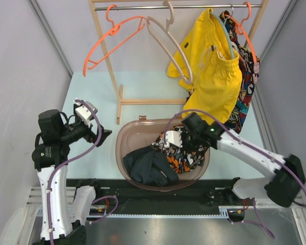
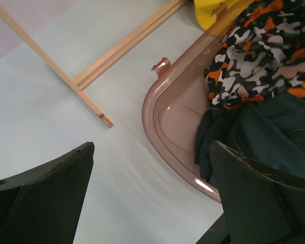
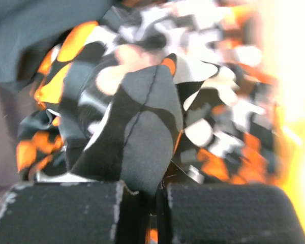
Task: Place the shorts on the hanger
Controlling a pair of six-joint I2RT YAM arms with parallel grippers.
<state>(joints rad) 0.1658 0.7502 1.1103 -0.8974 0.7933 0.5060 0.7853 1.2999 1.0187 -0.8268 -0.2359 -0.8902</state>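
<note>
Right gripper [image 3: 153,195]: jaws clamped on a fold of the shorts [image 3: 142,122], in the brown tub [image 1: 120,139] at the near edge
Left gripper [image 2: 150,152]: jaws apart, near left edge
Hanger [image 1: 112,38]: hooked on rail [image 1: 194,7], far-left corner

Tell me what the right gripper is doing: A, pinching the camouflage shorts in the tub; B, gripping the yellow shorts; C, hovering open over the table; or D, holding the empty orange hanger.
A: in the right wrist view the right gripper is shut on a fold of the camouflage shorts, over the tub.
</note>
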